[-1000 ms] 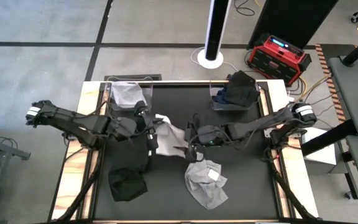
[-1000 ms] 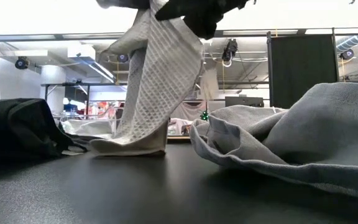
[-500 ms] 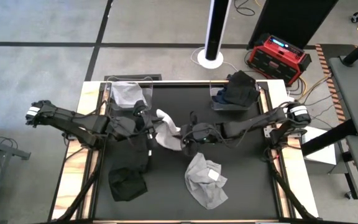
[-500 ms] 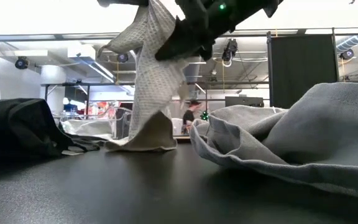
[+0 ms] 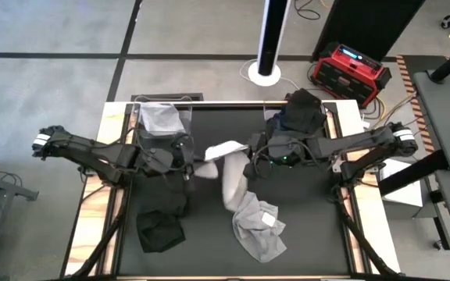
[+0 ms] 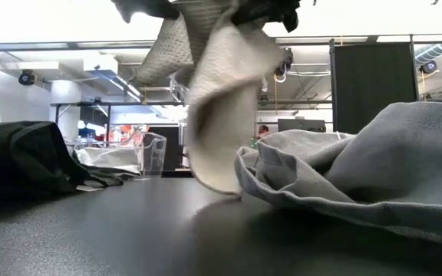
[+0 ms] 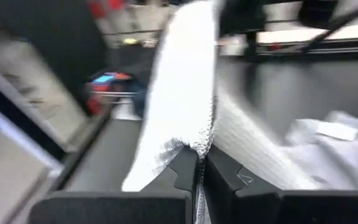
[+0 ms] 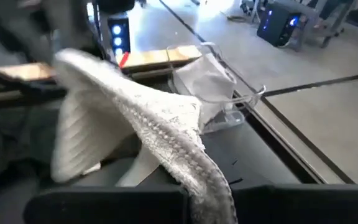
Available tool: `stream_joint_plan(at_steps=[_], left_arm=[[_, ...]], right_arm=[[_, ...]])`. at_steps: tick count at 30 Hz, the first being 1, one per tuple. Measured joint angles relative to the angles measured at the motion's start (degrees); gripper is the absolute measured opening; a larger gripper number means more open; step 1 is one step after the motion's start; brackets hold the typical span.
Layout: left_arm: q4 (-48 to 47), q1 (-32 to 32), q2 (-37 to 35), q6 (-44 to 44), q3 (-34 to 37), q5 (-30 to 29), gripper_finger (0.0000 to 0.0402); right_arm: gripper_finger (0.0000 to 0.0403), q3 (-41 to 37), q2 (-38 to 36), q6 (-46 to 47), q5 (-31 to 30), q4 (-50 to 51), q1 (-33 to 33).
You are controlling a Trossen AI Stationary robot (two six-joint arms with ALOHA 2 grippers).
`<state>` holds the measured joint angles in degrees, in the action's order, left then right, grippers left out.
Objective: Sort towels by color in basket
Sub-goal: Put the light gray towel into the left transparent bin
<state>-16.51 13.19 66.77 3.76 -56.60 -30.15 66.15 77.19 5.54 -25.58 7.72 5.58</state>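
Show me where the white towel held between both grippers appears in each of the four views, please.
High view: white towel at table centre, between the left gripper and right gripper.
Low view: it hangs at upper centre.
Left wrist view: it rises from the closed fingers.
Right wrist view: it drapes across the centre.
Shared landmark: the grey towel.

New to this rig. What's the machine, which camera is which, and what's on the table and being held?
Two dark robot arms work at a black table. One picture looks straight down, one looks level across the tabletop, and one comes from each wrist. The left gripper and right gripper are both shut on one white towel, stretched between them above the table. A grey towel and a black towel lie on the table. At the far edge, the left bin holds light cloth and the right bin holds dark cloth.
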Motion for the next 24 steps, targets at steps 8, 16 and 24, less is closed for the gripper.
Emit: stream_joint_plan(at_steps=[8,16,24], left_arm=[[7.52,-0.04,3.91,1.16,-0.02,0.95,0.0003],[12.41,-0.55,8.62,0.84,-0.02,-0.63,0.0065],[15.69,-0.55,12.99,-0.42,0.0,8.4,0.0179]], right_arm=[[0.0009,-0.07,1.83,-0.04,0.48,-5.3,-0.37],[0.0009,-0.07,3.58,-0.58,0.5,-10.41,-0.59],[0.0009,-0.07,3.56,-2.55,0.44,-15.59,-1.28]])
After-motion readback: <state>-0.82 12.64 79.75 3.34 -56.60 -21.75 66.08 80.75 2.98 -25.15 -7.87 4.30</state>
